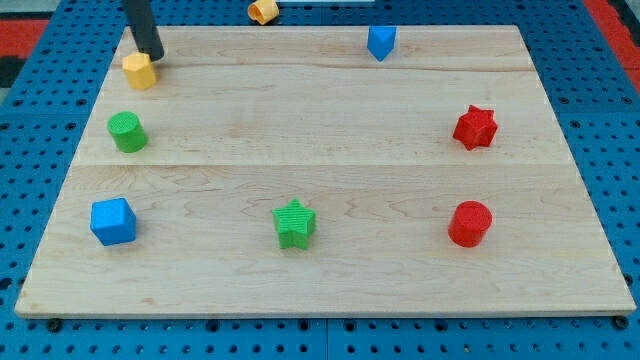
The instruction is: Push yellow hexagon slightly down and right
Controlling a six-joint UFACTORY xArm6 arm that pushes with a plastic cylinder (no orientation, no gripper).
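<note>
The yellow hexagon (140,71) sits near the board's top left corner. My tip (151,55) comes down from the view's top and stands right at the hexagon's upper right edge, touching or nearly touching it. A second yellow block (263,11) lies off the board at the view's top, partly cut off.
On the wooden board (330,270): a green cylinder (127,132) just below the hexagon, a blue cube (113,221) at lower left, a green star (294,223) at bottom centre, a red cylinder (470,223), a red star (475,127) and a blue block (381,42) at top.
</note>
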